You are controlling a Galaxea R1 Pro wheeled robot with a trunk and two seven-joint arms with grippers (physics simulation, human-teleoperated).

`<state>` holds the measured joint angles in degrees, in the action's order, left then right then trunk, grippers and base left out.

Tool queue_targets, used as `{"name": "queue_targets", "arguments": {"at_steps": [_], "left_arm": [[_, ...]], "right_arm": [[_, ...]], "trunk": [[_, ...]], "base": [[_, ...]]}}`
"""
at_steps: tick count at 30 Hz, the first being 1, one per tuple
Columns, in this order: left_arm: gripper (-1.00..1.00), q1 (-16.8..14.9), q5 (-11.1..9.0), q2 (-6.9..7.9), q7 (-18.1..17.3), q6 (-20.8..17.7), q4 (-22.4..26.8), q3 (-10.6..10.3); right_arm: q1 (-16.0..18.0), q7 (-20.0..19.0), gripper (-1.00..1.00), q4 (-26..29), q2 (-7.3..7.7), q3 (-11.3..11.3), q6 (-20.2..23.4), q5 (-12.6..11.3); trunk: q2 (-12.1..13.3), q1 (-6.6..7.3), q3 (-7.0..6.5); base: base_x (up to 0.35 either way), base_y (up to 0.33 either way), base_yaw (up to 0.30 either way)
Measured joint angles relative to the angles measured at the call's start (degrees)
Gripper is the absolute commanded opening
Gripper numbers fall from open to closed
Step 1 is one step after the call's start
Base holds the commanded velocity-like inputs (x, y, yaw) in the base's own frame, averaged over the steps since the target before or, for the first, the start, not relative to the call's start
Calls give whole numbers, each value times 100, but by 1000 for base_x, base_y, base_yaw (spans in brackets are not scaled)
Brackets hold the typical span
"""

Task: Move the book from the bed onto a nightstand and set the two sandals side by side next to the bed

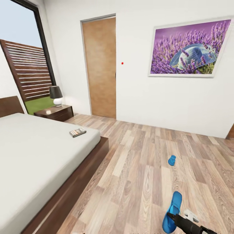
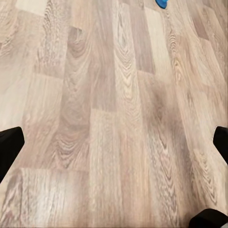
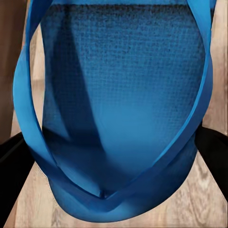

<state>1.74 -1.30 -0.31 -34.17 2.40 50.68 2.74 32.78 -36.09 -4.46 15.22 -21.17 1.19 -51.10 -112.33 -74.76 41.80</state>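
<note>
The book [image 1: 77, 132] lies on the grey mattress of the bed [image 1: 35, 152], near its far corner. A nightstand [image 1: 54, 112] with a dark-shaded lamp stands beyond the bed by the window. One blue sandal [image 1: 172, 160] lies flat on the plank floor, well away from the bed. My right gripper [image 1: 174, 217] holds the other sandal [image 1: 173, 209] by its front part, above the floor. In the right wrist view this sandal [image 3: 123, 104] sits between the black fingers [image 3: 213, 147]. My left gripper [image 2: 114, 142] hangs open over bare planks, with a blue sandal edge [image 2: 161, 4] ahead.
A brown door [image 1: 100, 66] is shut in the white wall, and a purple flower picture [image 1: 190, 48] hangs to its right. A tall dark-framed window [image 1: 24, 55] is behind the nightstand. Open wood floor [image 1: 136, 169] stretches between the bed and the wall.
</note>
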Motion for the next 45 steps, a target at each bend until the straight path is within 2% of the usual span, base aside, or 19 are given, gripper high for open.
{"name": "queue_targets", "arguments": {"at_steps": [6,14,20,21,22,23,24,26,28,29,31,34,36,37,38,39,41,42,45], "left_arm": [[100,0,-4,14,-10,9,-139,15],[100,1,-12,16,-16,612,-486,9],[100,1,-13,8,-14,657,-501,2],[100,1,-13,8,-14,657,-501,2],[100,1,-13,8,-14,657,-501,2],[100,1,-13,8,-14,657,-501,2],[100,0,-13,8,-14,658,-501,2],[100,0,-13,8,-14,658,-501,2],[100,0,-13,4,-13,658,-501,1],[100,1,-13,3,-13,659,-501,0],[100,1,-14,1,-12,659,-501,0],[100,1,-14,0,-12,659,-501,-1],[100,1,-13,0,-12,659,-502,-1],[100,0,-13,0,-12,658,-505,-1],[100,0,-13,3,-17,654,-506,0],[100,1,-14,2,-18,653,-506,0],[100,1,-14,2,-20,651,-508,0],[100,1,-14,1,-20,651,-508,0],[100,1,-13,4,-22,650,-533,1]], "right_arm": [[0,-29,-100,-7,56,4,0,2],[-8,27,-100,-9,87,10,0,-13],[-8,41,-100,-5,38,-6,-3,47],[-9,42,-100,-4,25,-25,-5,171],[-9,44,-100,-5,15,-68,-6,435],[-10,70,-100,-8,-13,-122,-15,856],[-10,179,-100,-11,-73,-160,-32,1406],[-10,727,-100,-12,-281,-179,-60,2603],[-8,1500,-100,-10,-505,-157,-76,3487],[-7,1767,-100,-9,-567,-148,-83,3731],[-7,2047,-100,-8,-626,-132,-90,3958],[-6,2165,-100,-7,-638,-106,-94,3807],[-7,1924,-100,-6,-636,-99,-95,3517],[-7,1592,-100,-5,-635,-99,-98,3415],[-7,850,-100,-3,-598,-95,-101,3310],[-7,517,-100,-4,-559,-99,-102,3273],[-7,-709,-100,-8,-288,-98,-106,3203],[-7,-1154,-100,-10,-131,-95,-109,3168],[-7,-1744,-100,-9,116,-73,-192,2907]], "trunk": [[0,0,0],[0,0,9],[0,0,10],[0,0,10],[0,0,10],[0,0,10],[0,0,10],[0,0,10],[0,0,10],[0,0,10],[0,0,10],[0,0,10],[0,0,10],[0,0,10],[0,0,10],[0,0,10],[0,0,10],[0,0,10],[0,0,9]], "base": [[0,0,-296],[0,0,-139],[0,0,-8],[0,0,-1],[0,0,0],[0,0,0],[0,0,0],[0,0,0],[0,0,0],[0,0,0],[0,0,0],[0,0,0],[0,0,0],[0,0,0],[0,0,0],[0,0,0],[0,0,0],[0,0,0],[0,0,0]]}}
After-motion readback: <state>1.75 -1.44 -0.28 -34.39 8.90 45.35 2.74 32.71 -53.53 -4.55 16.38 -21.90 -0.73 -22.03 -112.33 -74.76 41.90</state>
